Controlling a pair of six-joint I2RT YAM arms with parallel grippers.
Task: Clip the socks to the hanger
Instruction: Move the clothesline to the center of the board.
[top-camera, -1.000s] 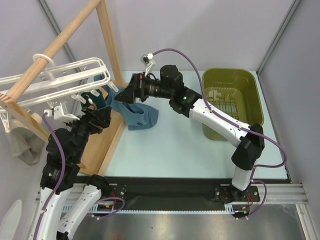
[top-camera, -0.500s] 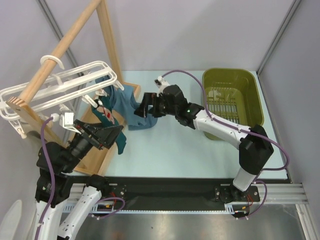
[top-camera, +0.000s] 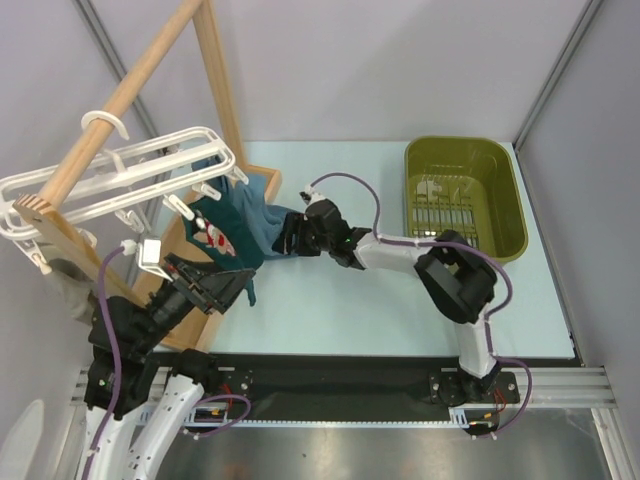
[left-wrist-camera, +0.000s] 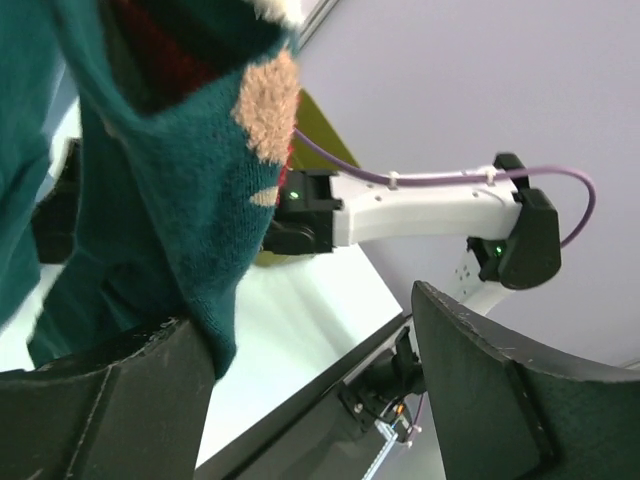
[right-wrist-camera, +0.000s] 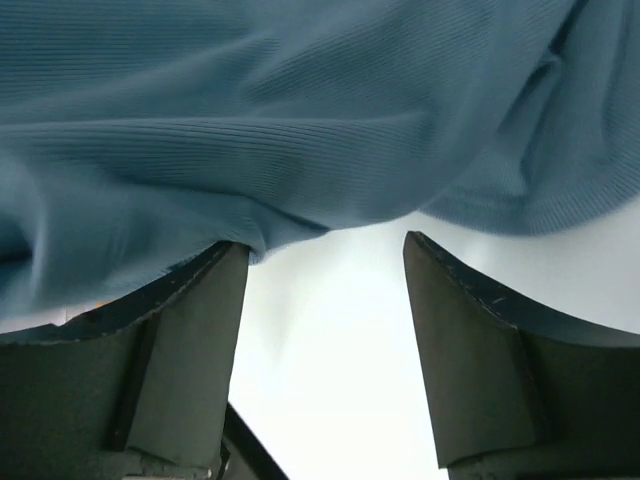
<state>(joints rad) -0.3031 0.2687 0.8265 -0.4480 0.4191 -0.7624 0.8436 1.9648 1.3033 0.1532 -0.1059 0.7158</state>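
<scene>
A white hanger (top-camera: 130, 155) is seen hooked on a wooden rack (top-camera: 140, 75), with a teal sock (top-camera: 225, 225) and a blue sock (top-camera: 268, 222) bunched below its right end. The left gripper (left-wrist-camera: 305, 310) is pictured under the teal sock and the right gripper (right-wrist-camera: 322, 245) at the blue sock's hem, both with jaws apart.

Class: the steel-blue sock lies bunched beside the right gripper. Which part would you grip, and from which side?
Grip the steel-blue sock by the folded edge nearest the right gripper, coming in low from the right. In the right wrist view that edge sags as a thin ridge ahead of the open fingers, likely easy to pinch; the rest is broad, bunched cloth.
</scene>
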